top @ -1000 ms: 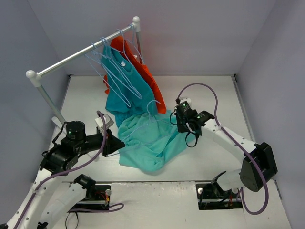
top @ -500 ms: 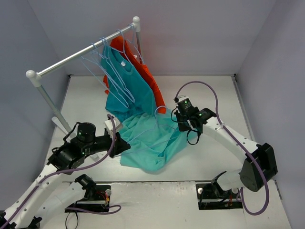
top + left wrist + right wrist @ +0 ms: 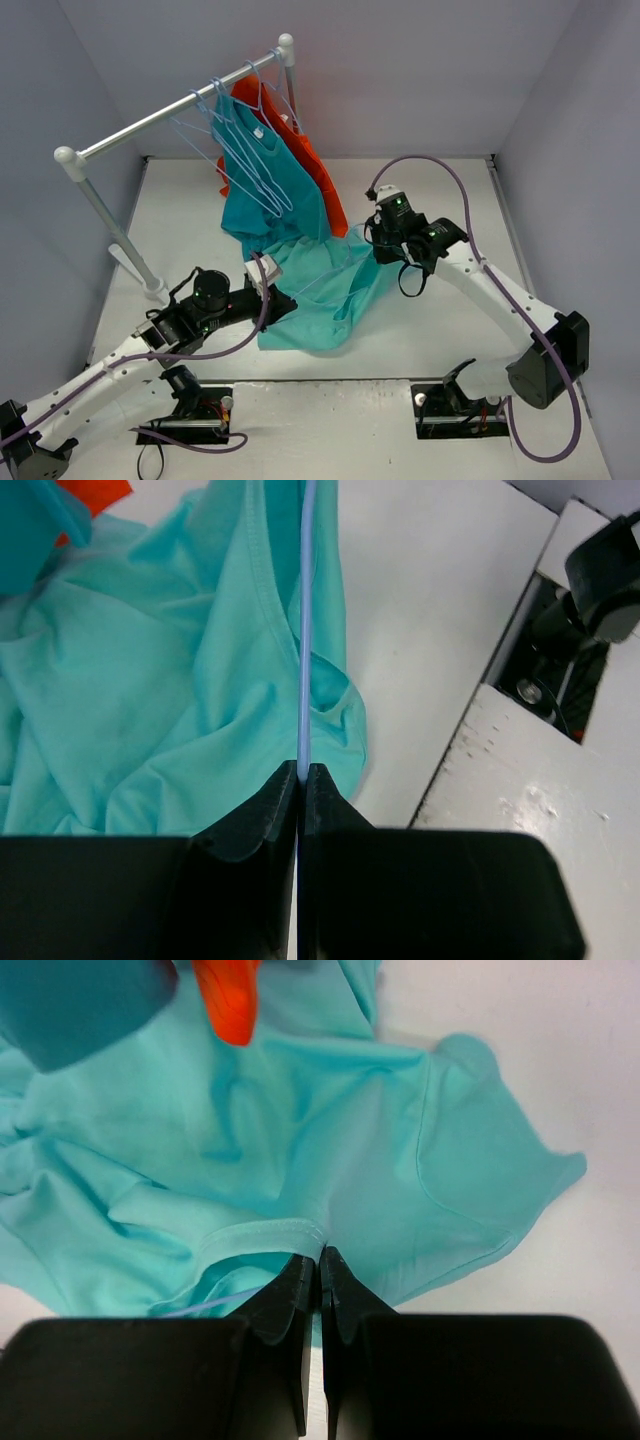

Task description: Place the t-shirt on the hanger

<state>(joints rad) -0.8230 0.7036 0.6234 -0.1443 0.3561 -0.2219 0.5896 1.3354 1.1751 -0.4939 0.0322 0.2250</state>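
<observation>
Left gripper (image 3: 302, 776): clamped on the hanger (image 3: 306, 620) wire, lower centre of its view.
Right gripper (image 3: 320, 1257): pinching a t-shirt (image 3: 330, 1140) edge.
Where: t-shirt crumpled mid-frame from above, below the rack (image 3: 170, 110).
Our care: we judge the edge needs holding taut while the wire slides inside.

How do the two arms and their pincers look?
The left arm and right arm have white links and black joints. A purple cable loops along each, with a green light near the wrist. The left pincer and right pincer have black, tapering fingers.
</observation>
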